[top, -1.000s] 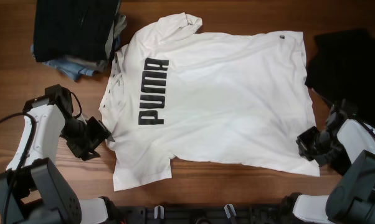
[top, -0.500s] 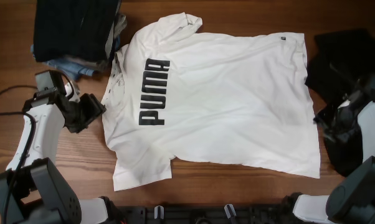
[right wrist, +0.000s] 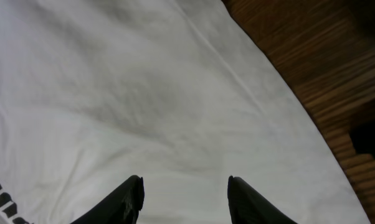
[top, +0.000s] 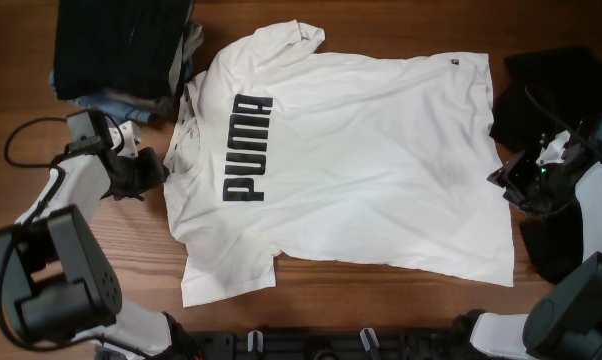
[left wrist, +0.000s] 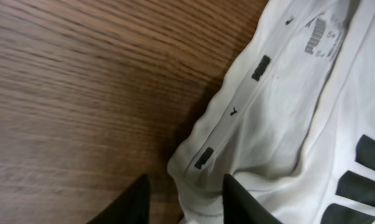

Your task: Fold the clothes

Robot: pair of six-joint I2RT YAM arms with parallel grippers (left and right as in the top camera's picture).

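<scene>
A large white T-shirt (top: 361,150) with black "PUMA" lettering lies spread flat on the wooden table, collar toward the left. My left gripper (top: 153,172) is open at the shirt's collar edge. In the left wrist view its fingers (left wrist: 184,193) straddle the white collar hem (left wrist: 237,118). My right gripper (top: 503,183) is open at the shirt's right hem. In the right wrist view its fingers (right wrist: 184,193) hang over plain white fabric (right wrist: 144,106), holding nothing.
A stack of dark and blue folded clothes (top: 121,50) sits at the back left. A black garment (top: 551,90) lies at the right edge, beside my right arm. Bare wood (top: 101,270) shows in front left.
Both arms swung back along the shirt's sides. The left gripper moved up to the collar, the right gripper up the right hem. The shirt has not moved.
</scene>
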